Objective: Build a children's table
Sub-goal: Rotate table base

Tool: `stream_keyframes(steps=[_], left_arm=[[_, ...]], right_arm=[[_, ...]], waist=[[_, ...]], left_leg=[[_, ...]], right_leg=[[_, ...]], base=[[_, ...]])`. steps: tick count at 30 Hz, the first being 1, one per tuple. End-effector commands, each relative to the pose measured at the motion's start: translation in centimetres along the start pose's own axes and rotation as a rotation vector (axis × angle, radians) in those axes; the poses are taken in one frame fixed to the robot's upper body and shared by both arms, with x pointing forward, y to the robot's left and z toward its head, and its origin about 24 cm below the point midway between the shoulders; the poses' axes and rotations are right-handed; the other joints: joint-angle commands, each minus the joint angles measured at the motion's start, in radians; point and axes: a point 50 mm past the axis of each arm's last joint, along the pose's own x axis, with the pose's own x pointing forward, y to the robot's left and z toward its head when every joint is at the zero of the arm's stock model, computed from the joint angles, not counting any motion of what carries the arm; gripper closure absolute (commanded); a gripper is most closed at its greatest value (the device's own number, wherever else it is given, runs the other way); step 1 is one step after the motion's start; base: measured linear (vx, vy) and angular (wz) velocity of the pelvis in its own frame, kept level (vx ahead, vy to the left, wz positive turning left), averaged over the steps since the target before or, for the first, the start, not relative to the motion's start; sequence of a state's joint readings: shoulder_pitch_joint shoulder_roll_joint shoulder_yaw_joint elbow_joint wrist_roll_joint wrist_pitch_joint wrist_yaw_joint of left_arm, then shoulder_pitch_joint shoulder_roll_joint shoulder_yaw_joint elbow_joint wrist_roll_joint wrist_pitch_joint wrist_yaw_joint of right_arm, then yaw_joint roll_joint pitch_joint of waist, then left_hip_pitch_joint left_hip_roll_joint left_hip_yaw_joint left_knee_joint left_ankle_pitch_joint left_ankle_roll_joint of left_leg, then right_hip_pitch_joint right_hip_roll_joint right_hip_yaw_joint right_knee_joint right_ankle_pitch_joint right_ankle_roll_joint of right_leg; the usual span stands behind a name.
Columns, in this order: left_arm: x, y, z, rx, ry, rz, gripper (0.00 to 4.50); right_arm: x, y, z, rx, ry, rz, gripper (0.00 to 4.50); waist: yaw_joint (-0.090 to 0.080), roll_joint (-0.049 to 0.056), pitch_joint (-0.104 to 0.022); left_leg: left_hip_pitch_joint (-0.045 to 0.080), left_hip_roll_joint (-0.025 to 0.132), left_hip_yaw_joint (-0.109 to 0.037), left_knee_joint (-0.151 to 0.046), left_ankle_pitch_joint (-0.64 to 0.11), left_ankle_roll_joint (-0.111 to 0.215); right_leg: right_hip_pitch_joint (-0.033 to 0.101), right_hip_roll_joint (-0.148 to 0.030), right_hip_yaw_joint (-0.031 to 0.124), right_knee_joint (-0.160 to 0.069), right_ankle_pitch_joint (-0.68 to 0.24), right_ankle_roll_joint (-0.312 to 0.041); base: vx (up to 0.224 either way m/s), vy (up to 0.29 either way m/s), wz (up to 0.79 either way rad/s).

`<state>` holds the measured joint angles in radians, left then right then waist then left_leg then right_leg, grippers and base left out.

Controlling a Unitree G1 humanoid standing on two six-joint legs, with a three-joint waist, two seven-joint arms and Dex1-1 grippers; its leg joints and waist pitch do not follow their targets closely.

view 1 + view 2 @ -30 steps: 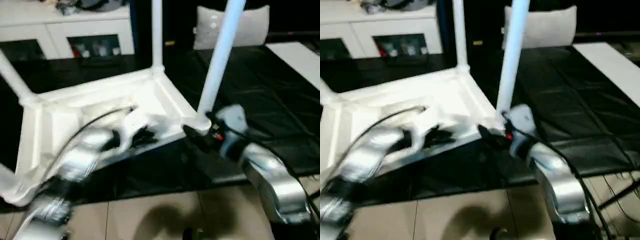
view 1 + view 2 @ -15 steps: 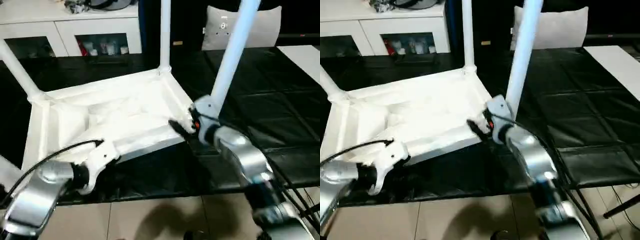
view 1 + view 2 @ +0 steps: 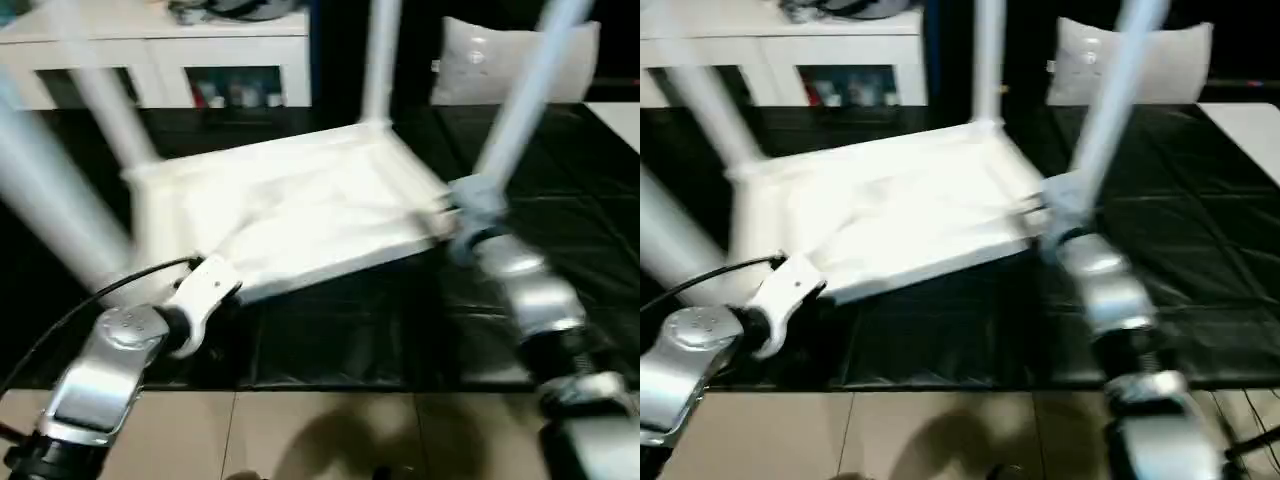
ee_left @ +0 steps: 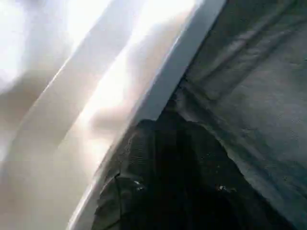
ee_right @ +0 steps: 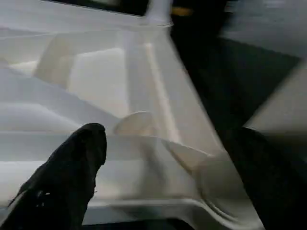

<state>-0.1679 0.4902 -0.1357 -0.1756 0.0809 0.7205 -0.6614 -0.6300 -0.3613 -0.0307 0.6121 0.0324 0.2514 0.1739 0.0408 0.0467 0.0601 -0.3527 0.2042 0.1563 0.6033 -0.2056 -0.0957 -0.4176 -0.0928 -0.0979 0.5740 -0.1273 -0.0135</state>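
White plastic table (image 3: 290,205) is lying upside down on the black work surface (image 3: 560,240), legs pointing up, long axis running across in front of both arms. Right gripper (image 5: 158,158) is sitting at the near right corner, fingers (image 5: 72,177) apart around the rim by that leg (image 3: 520,100). Left gripper (image 4: 158,187) is touching the near long edge; its fingers are nearly closed. Right arm is nearer the corner socket.

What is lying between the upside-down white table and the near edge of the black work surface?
In the left eye view, nothing lies there: between the table and the near edge of the work surface is bare black cover.
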Motion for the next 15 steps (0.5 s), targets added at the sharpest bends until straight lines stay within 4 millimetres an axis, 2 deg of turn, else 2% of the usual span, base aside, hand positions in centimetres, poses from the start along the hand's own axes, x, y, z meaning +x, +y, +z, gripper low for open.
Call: stream_keyframes(steps=[1, 3, 4, 7, 8, 9, 10, 11, 13, 15], left_arm=[[-0.1, 1.1, 0.3, 0.009, -0.011, 0.083, 3.52], [0.2, 1.1, 0.8, -0.013, -0.059, 0.117, 3.52], [0.3, 1.2, 1.1, -0.029, -0.096, 0.132, 3.52], [0.4, 1.2, 1.4, -0.052, -0.153, 0.156, 3.52], [0.2, 0.8, 1.5, -0.077, -0.190, 0.145, 3.52], [0.0, 0.3, 1.4, -0.095, -0.226, 0.131, 3.52], [0.0, 0.3, 1.4, -0.095, -0.226, 0.131, 3.52], [-0.1, 0.0, 1.4, -0.106, -0.251, 0.123, 3.26], [-0.6, -0.7, 0.7, -0.185, -0.305, 0.109, 3.19], [-1.1, -0.9, -0.2, -0.216, -0.350, 0.150, 2.99]], right_arm=[[-0.3, -2.5, 0.1, 0.000, -0.009, -0.112, 0.06], [-0.5, -4.0, 0.0, -0.014, -0.005, -0.161, 0.06], [-0.6, -4.7, 0.0, -0.020, -0.003, -0.180, 0.06], [-0.6, -5.4, -0.1, -0.026, -0.005, -0.194, 0.06], [-0.6, -5.3, 0.0, -0.029, -0.015, -0.179, 0.06], [-0.6, -4.9, 0.0, -0.029, -0.024, -0.151, 0.06], [-0.6, -4.9, 0.0, -0.029, -0.024, -0.151, 0.06], [-0.7, -4.6, 0.0, -0.028, -0.032, -0.131, 0.00], [-0.9, -3.1, 0.0, -0.013, -0.070, -0.034, 0.00], [-1.6, -1.0, 0.0, 0.013, -0.116, 0.127, 0.00]], waist=[[-0.012, -0.006, -0.060], [-0.013, -0.008, -0.064], [-0.011, -0.008, -0.065], [-0.015, -0.012, -0.068], [-0.015, -0.010, -0.068], [-0.020, -0.015, -0.070], [-0.023, -0.016, -0.069], [-0.028, -0.015, -0.070], [-0.035, -0.016, -0.068], [-0.038, -0.015, -0.065]], left_leg=[[0.001, -0.004, 0.015, -0.071, -0.251, 0.047], [-0.009, -0.006, 0.013, -0.069, -0.217, 0.053], [-0.006, -0.007, 0.014, -0.067, -0.213, 0.055], [-0.018, -0.005, 0.013, -0.065, -0.178, 0.073], [-0.018, -0.006, 0.013, -0.064, -0.174, 0.077], [-0.023, -0.006, 0.014, -0.061, -0.158, 0.086], [-0.024, -0.004, 0.014, -0.061, -0.153, 0.091], [-0.023, -0.005, 0.015, -0.059, -0.151, 0.104], [-0.029, -0.004, 0.016, -0.058, -0.145, 0.121], [-0.028, -0.001, 0.016, -0.059, -0.169, 0.141]], right_leg=[[0.048, -0.024, 0.030, -0.071, -0.430, -0.138], [0.055, -0.024, 0.029, -0.067, -0.407, -0.138], [0.053, -0.025, 0.028, -0.067, -0.402, -0.143], [0.059, -0.024, 0.027, -0.059, -0.349, -0.164], [0.059, -0.025, 0.027, -0.059, -0.344, -0.166], [0.065, -0.028, 0.027, -0.056, -0.322, -0.176], [0.063, -0.028, 0.027, -0.056, -0.314, -0.180], [0.061, -0.026, 0.027, -0.055, -0.306, -0.188], [0.064, -0.028, 0.028, -0.055, -0.295, -0.197], [0.059, -0.024, 0.026, -0.062, -0.328, -0.184]], base=[[0.000, 0.000, 0.00], [0.000, 0.000, 0.00], [0.000, 0.000, 0.00], [0.000, 0.000, 0.00], [0.000, 0.000, 0.00], [0.000, 0.000, 0.00], [0.000, 0.000, 0.00], [0.000, 0.000, 0.00], [0.000, 0.000, 0.00], [0.000, 0.000, 0.00]])
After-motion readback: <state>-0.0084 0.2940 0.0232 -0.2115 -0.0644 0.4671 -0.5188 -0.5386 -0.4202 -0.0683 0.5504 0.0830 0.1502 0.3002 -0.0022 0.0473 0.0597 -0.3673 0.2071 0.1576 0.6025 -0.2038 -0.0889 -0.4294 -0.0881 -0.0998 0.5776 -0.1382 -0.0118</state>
